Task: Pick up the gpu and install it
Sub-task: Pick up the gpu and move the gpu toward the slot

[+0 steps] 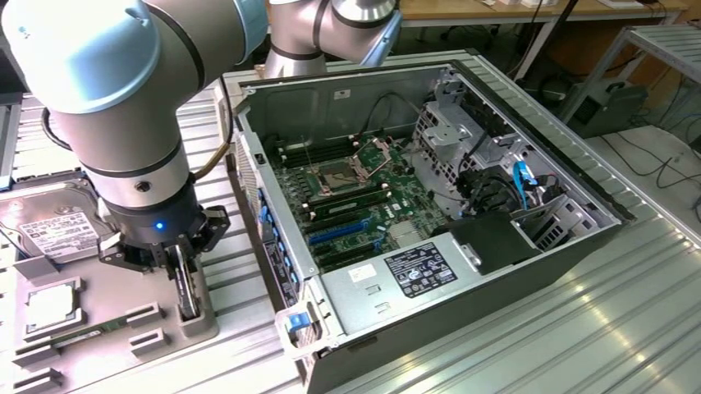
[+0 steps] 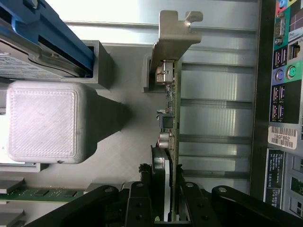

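Note:
The gpu (image 2: pixel 174 118) stands on edge in a slot of the grey parts tray (image 1: pixel 110 304), its silver bracket (image 2: pixel 173 42) at the far end. In the wrist view I see the card edge-on between my black fingers (image 2: pixel 142 203). My gripper (image 2: pixel 166 201) is shut on the card's thicker black part. In the exterior view my gripper (image 1: pixel 180 267) hangs straight down over the tray, at the exterior view's left of the open computer case (image 1: pixel 526 246). The gpu (image 1: pixel 187 300) shows as a dark strip below the fingers.
The case lies on its side with the motherboard (image 1: pixel 362 201) and blue expansion slots (image 1: pixel 334 234) exposed. On the tray lie a silver hard drive (image 1: pixel 49 226), a processor (image 1: pixel 49 305) and a green memory stick (image 2: pixel 42 193). A grey tray block (image 2: pixel 45 120) stands beside the card.

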{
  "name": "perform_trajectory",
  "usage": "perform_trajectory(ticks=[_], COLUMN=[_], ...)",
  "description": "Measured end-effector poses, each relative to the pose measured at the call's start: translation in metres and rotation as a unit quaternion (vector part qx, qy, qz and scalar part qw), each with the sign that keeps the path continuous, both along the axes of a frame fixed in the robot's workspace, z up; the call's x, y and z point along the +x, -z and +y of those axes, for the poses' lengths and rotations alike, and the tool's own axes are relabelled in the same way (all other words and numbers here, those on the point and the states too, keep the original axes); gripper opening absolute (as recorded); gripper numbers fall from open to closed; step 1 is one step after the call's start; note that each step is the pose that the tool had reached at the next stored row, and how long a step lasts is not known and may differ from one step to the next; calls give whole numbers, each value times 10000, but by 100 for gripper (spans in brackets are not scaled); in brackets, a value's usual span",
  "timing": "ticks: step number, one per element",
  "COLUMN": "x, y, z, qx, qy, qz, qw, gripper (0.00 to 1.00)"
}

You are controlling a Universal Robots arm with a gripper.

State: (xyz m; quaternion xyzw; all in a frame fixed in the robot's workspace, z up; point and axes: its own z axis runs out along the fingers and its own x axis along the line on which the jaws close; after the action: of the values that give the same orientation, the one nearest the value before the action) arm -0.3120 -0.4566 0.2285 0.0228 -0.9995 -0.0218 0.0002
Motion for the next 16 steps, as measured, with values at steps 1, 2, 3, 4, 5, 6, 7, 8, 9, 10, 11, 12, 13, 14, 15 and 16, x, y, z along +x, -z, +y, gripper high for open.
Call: perform_trajectory(ticks=[1,2,3,4,5,6,7,8,9,10,11,12,13,14,15,16], x=[0,0,0,0,0,0,0,0,0,0,0,0,0,0,0,0], y=[0,-3,-15,-42,-68,-120,-150,-181,-226,-268,-320,-351,-380,-411,-442,-473], z=[0,0,0,0,0,0,0,0,0,0,0,0,0,0,0,0], qx=[0,1,1,0,0,0,0,0,0,0,0,0,0,0,0,0], qy=[0,0,0,0,0,0,0,0,0,0,0,0,0,0,0,0], qz=[0,0,2,4,6,7,6,8,8,9,10,10,10,10,10,10], qw=[10000,10000,10000,10000,10000,10000,10000,10000,10000,10000,10000,10000,10000,10000,10000,10000], gripper=[28,28,28,28,28,28,28,28,28,28,28,28,28,28,28,28])
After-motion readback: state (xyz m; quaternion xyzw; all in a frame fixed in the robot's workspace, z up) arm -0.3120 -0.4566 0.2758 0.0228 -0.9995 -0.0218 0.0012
